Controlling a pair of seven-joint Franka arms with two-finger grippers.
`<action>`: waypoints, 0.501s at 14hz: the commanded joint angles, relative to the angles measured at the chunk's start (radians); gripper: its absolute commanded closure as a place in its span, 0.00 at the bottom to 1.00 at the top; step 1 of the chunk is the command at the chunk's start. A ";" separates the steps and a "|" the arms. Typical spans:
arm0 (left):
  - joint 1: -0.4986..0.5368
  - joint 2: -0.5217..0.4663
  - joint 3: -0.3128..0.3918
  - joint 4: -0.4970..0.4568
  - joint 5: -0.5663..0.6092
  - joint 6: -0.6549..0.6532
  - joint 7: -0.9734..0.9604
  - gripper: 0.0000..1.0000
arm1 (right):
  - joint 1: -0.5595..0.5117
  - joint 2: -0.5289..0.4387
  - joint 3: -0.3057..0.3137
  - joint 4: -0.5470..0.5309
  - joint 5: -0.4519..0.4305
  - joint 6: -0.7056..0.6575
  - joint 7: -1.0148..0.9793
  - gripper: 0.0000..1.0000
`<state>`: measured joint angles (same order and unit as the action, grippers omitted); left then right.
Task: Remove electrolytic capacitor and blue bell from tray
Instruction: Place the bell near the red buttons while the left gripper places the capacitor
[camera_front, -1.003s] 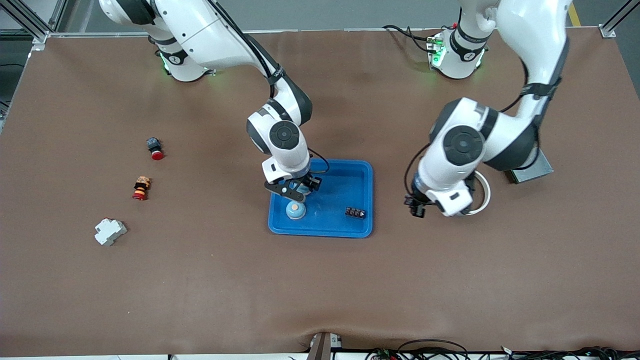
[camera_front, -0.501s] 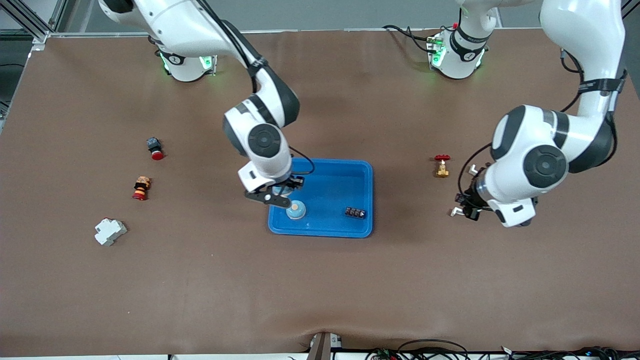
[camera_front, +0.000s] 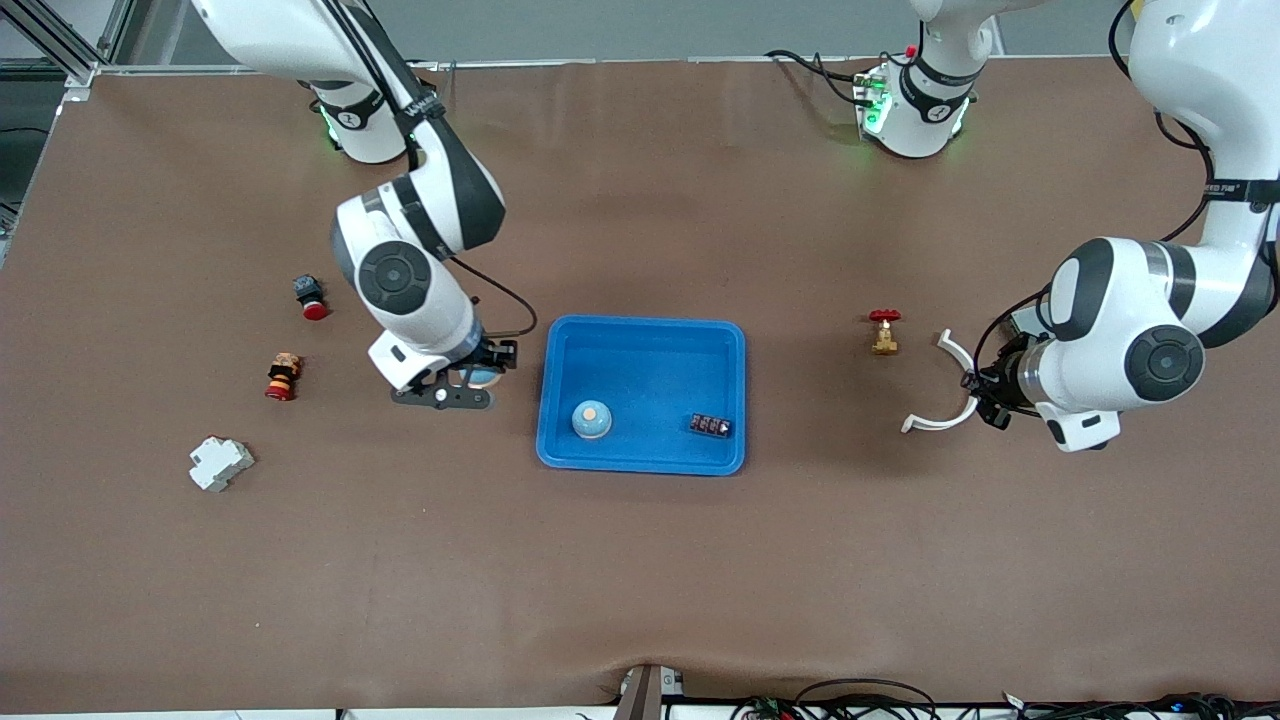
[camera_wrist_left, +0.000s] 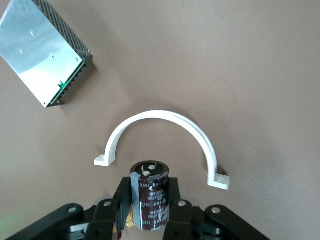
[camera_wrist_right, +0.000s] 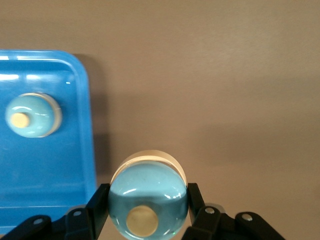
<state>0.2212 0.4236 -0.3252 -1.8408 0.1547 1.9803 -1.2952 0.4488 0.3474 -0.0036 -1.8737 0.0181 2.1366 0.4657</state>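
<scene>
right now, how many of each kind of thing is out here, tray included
tray: 1
bells: 2, one in the tray, one held by the right tool
capacitor: 1, held by the left tool
push buttons: 2
black connector block: 1
white breaker: 1
valve: 1
white half-ring clamp: 1
metal box: 1
total: 11

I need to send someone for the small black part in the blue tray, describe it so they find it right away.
Start at the blue tray mid-table. Two things lie in it, along its edge nearest the front camera. The black part sits toward the left arm's end: flat, dark, ridged and rectangular, unlike the round pale-blue bell beside it.
</scene>
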 joint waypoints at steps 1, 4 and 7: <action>0.000 -0.019 -0.008 -0.107 -0.009 0.081 0.002 1.00 | -0.083 -0.109 0.016 -0.178 -0.007 0.103 -0.135 1.00; 0.004 0.003 -0.006 -0.173 -0.007 0.191 0.002 1.00 | -0.149 -0.140 0.016 -0.252 -0.007 0.150 -0.241 1.00; 0.001 0.041 -0.003 -0.195 -0.006 0.276 -0.009 1.00 | -0.220 -0.142 0.017 -0.333 -0.007 0.261 -0.355 1.00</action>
<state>0.2191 0.4531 -0.3273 -2.0160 0.1547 2.2120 -1.2986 0.2804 0.2472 -0.0045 -2.1204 0.0181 2.3245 0.1766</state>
